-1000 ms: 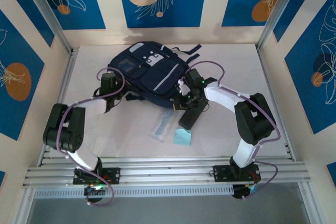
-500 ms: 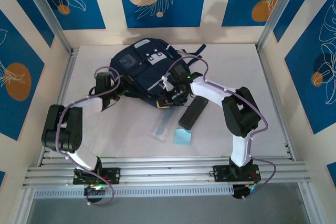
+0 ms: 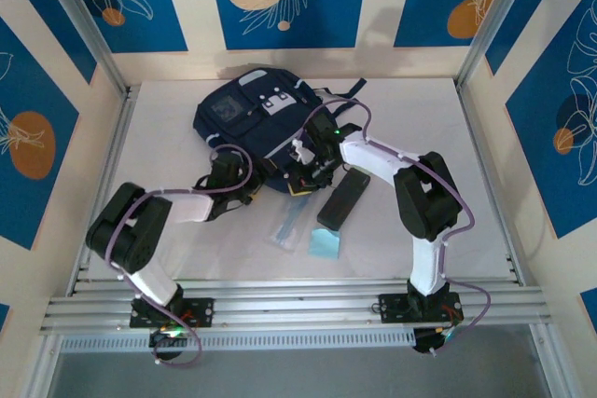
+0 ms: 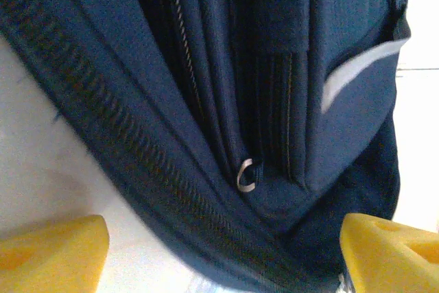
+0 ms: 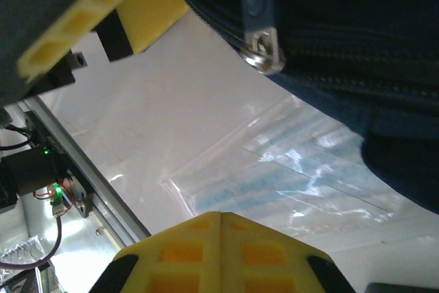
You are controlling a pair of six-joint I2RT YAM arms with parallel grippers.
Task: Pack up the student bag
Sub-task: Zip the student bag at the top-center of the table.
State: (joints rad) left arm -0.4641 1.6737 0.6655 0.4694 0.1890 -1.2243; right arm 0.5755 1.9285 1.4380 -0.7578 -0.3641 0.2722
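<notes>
Jaws spread on left gripper [image 4: 219, 252], pressed together and empty on right gripper [image 5: 219, 238], both at the lower edge of the student bag [image 3: 252, 114] lying upper centre on the table [image 3: 420, 109]; step judged zip-opening, next needs pinching the zipper pull [image 5: 264, 49].

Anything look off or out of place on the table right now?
Nothing spilled or damaged. The student bag lies flat on the table, turned askew to its edges. A clear pouch, a black case and a light blue pad lie loose in front of it, unpacked.
</notes>
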